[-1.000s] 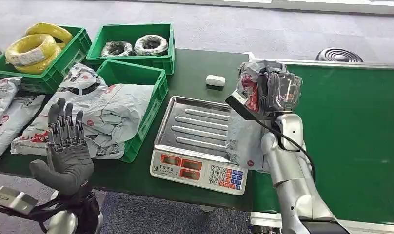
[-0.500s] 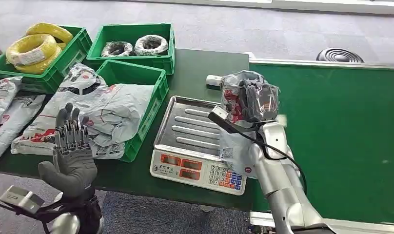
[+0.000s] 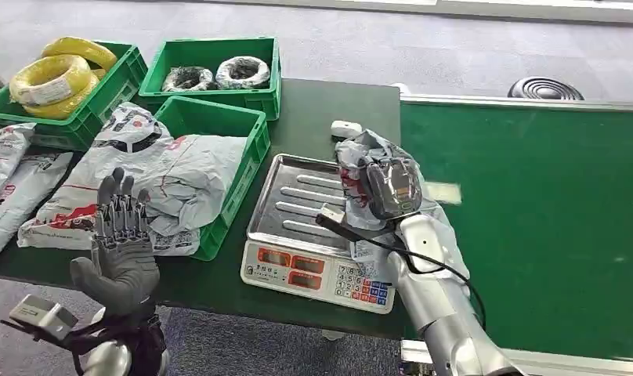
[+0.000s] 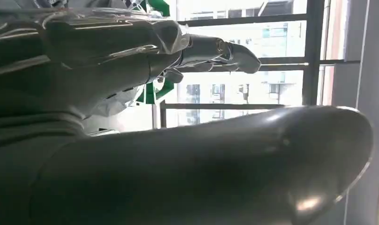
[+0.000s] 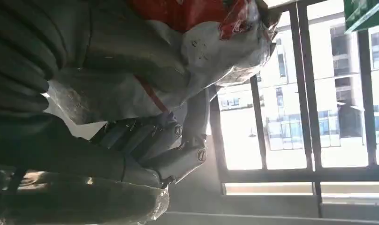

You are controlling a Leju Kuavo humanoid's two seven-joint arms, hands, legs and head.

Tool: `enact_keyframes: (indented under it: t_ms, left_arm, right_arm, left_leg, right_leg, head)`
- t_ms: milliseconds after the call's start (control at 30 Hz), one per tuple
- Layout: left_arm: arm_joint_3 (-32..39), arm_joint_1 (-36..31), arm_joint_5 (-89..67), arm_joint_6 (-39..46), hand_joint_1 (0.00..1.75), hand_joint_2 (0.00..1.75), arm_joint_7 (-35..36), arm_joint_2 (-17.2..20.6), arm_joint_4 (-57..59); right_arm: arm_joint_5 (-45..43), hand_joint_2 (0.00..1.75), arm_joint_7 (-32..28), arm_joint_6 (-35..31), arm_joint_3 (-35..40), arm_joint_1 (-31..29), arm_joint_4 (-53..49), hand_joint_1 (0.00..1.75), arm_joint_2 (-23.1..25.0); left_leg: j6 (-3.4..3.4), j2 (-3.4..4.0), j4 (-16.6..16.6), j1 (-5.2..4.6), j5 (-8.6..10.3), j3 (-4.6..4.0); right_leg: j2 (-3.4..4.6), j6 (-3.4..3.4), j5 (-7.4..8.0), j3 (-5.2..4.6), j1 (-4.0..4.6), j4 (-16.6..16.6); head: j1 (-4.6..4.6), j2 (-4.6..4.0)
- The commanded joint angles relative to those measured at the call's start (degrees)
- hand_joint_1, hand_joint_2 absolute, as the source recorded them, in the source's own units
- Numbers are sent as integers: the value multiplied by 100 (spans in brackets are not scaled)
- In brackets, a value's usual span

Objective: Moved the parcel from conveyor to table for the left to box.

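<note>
My right hand grips a grey plastic parcel with red print, raised above the right part of the scale's steel tray. In the right wrist view the parcel is bunched against the dark fingers. The parcel's lower end hangs down over the scale's keypad side. My left hand is held up with its fingers spread and nothing in it, in front of the table's near left edge. The left wrist view shows the same hand with its fingers stretched out.
A green crate heaped with grey parcels stands left of the scale. Two more green crates at the back hold wire coils. A small white device lies behind the scale. The green conveyor belt runs on the right.
My right hand has carried the parcel leftward and lower, from the conveyor's edge to above the scale tray. My left hand has drifted slightly right and down.
</note>
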Motion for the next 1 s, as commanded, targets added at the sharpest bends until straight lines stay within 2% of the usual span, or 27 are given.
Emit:
enact_keyframes:
  t_ms: [33,67,100,133,167,200,333,367,433,500,567,600,633,667,700,733,767,833,900,933,967,1000]
  left_arm:
    - [-52,-124,28,42,0,0,13,163,366]
    - [-56,-125,28,48,0,0,13,164,357]
    - [-59,-132,35,51,0,0,13,168,355]
    - [-66,-144,43,60,0,0,13,177,350]
    - [-71,-149,51,68,0,0,13,183,343]
    - [-74,-162,62,71,0,0,13,189,328]
    - [-76,-164,64,82,0,0,13,189,287]
    - [-75,-160,61,83,0,0,13,187,271]
    - [-64,-119,53,96,0,0,13,170,216]
    - [-73,-42,43,115,0,0,13,157,213]
    - [-73,-42,43,115,0,0,13,157,213]
    - [-74,-21,34,123,0,0,13,143,208]
    - [-65,-6,13,127,0,0,13,118,210]
    - [-64,0,-10,120,0,0,13,89,220]
    - [-54,7,-51,137,0,0,13,57,220]
    - [-56,6,-102,167,0,0,13,47,238]
    - [-51,11,-137,208,0,0,13,37,233]
    - [-51,11,-137,208,0,0,13,37,233]
    - [-51,11,-137,208,0,0,13,37,233]
    - [-51,11,-137,208,0,0,13,37,233]
    - [-51,11,-137,208,0,0,13,37,233]
    - [-51,11,-137,208,0,0,13,37,233]
  right_arm:
    - [57,175,269,-175,507,-109,840,175,-27]
    - [95,175,338,-177,521,-140,860,175,-41]
    - [144,175,418,-170,543,-179,888,98,-55]
    - [216,175,552,-183,555,-227,924,2,-79]
    - [321,175,673,-233,583,-255,948,0,-96]
    - [300,0,722,-227,540,-304,977,0,-113]
    - [479,0,960,-377,540,-349,891,0,-180]
    - [641,0,1144,-407,561,-328,734,0,-221]
    - [695,0,1808,-407,1095,-212,-167,0,-587]
    - [695,0,3772,-407,2773,-318,-1997,0,-1781]
    - [695,0,3772,-407,2773,-318,-1997,0,-1781]
    - [695,0,4307,-407,3143,-425,-2631,0,-2219]
    - [695,0,5106,-407,3662,-791,-3525,0,-2803]
    - [695,0,5028,-407,3212,-776,-4782,0,-3283]
    - [695,0,3375,-407,1361,660,-6029,0,-2492]
    - [695,0,1215,-407,-109,1539,-6805,0,-871]
    - [695,0,887,-407,-44,1638,-6963,0,-695]
    - [695,0,887,-407,-44,1638,-6963,0,-695]
    - [695,0,887,-407,-44,1638,-6963,0,-695]
    - [695,0,887,-407,-44,1638,-6963,0,-695]
    - [695,0,887,-407,-44,1638,-6963,0,-695]
    - [695,0,887,-407,-44,1638,-6963,0,-695]
  left_leg:
    - [3,-10,-15,0,4,17]
    - [2,-7,-8,0,1,11]
    - [2,-8,-6,0,2,9]
    - [2,-11,-11,1,3,12]
    - [2,-8,-8,-1,2,10]
    - [1,-6,-5,-1,1,7]
    - [3,-13,-10,-2,5,8]
    - [2,-9,-5,-1,3,5]
    - [4,-18,-13,-1,8,8]
    - [5,-21,-3,-3,5,-5]
    - [8,-29,12,-8,5,-24]
    - [6,-13,7,-9,3,-16]
    - [8,-28,6,-10,3,-17]
    - [10,-33,9,-11,3,-23]
    - [9,-11,20,-15,0,-32]
    - [12,-20,28,-20,-2,-44]
    - [-1,-7,-4,-11,0,-10]
    - [-3,-55,-15,-9,2,-8]
    - [-10,-30,2,6,-14,-5]
    - [-12,-49,-7,7,-20,11]
    - [-6,-80,0,4,-4,-17]
    - [-4,-73,0,10,-8,-12]
  right_leg:
    - [3,-2,2,18,0,-14]
    - [2,-1,0,11,0,-8]
    - [1,-1,0,10,0,-7]
    - [2,-2,2,14,0,-11]
    - [2,-1,1,10,-1,-8]
    - [1,-1,0,7,-2,-4]
    - [1,-3,3,8,-2,-9]
    - [0,-1,2,4,-2,-4]
    - [0,-3,6,10,-1,-14]
    - [-7,0,2,-1,-3,-5]
    - [-17,5,-2,-19,-8,9]
    - [-5,3,0,-15,-8,6]
    - [-17,4,-1,-7,-10,2]
    - [-26,6,-2,-10,-11,3]
    - [-6,5,-1,-31,-14,17]
    - [-13,7,-4,-40,-19,27]
    - [-3,-5,-2,-15,-12,-2]
    - [-39,-8,-8,5,-11,-15]
    - [-23,-3,-14,-1,3,4]
    - [-30,-10,-27,16,4,1]
    - [-58,0,-24,-1,1,-1]
    - [-48,-1,-27,4,8,-6]
  head:
    - [0,0]
    - [2,0]
    - [0,0]
    - [0,0]
    - [0,0]
    - [0,0]
    - [0,0]
    - [0,0]
    - [0,0]
    - [0,0]
    - [0,0]
    - [0,0]
    - [0,0]
    - [2,0]
    - [-2,0]
    - [2,0]
    - [0,0]
    - [18,0]
    - [4,0]
    - [-28,0]
    - [-16,0]
    - [-13,0]
